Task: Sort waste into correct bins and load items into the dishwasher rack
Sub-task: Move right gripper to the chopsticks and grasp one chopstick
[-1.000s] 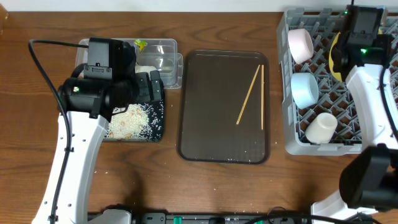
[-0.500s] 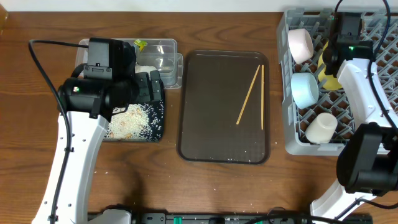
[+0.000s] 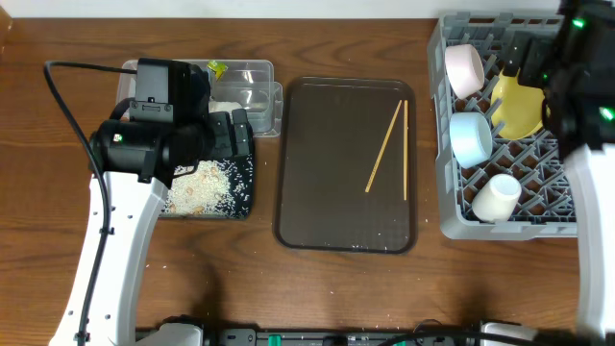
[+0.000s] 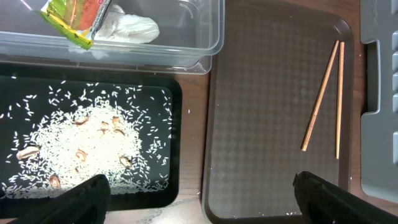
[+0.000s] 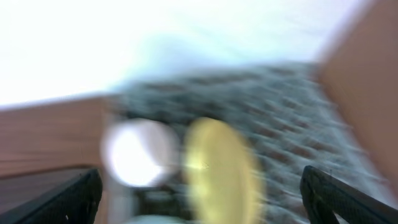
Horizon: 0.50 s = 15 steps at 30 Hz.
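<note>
The yellow plate (image 3: 516, 104) stands on edge in the grey dishwasher rack (image 3: 452, 223), beside the pinkish bowl (image 3: 464, 69), the light blue bowl (image 3: 470, 137) and the white cup (image 3: 496, 197). My right gripper (image 5: 202, 199) is open above the rack. The view is blurred, and the plate (image 5: 217, 168) lies beyond the fingertips, free of them. Two chopsticks (image 3: 385, 146) lie on the brown serving tray (image 3: 327, 221). My left gripper (image 4: 202, 199) hangs open and empty over the gap between the black tray (image 4: 174, 186) of rice (image 4: 87, 143) and the serving tray. The wrapper (image 4: 78, 15) and white scrap (image 4: 130, 26) sit in the clear tub (image 4: 208, 46).
The left arm (image 3: 144, 144) covers much of the clear tub and black tray from above. The right arm (image 3: 577, 91) crosses the rack's right side. A few stray grains lie on the wooden table (image 3: 192, 269) at the front left.
The right gripper has gone from shut to open, letting go of the yellow plate, and has pulled up and left. The plate now stands in the rack. The left arm has not moved.
</note>
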Available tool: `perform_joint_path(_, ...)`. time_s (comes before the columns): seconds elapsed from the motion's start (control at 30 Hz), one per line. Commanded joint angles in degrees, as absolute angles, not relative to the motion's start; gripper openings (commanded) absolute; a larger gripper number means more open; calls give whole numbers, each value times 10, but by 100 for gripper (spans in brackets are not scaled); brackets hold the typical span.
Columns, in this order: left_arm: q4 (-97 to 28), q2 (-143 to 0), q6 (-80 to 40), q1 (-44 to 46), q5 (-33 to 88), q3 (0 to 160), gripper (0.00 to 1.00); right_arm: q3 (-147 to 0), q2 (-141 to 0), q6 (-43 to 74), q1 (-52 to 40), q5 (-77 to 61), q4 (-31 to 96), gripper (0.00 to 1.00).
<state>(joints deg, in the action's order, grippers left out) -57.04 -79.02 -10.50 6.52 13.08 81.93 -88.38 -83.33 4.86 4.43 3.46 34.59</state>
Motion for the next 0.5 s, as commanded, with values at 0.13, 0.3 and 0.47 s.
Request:
perform_joint_path(0.13,-572,-791,-102,63,124,815,96,-882,-889,175,-56,-166,362,80)
perform_joint_path(0.3,-572,-791,-102,63,124,815,96,-882,-977,276,-159,-3,403,68)
perform_joint_path(0.47,-572,-791,-102,63,124,815,96,-882,-1053,327,-205,61,426,58)
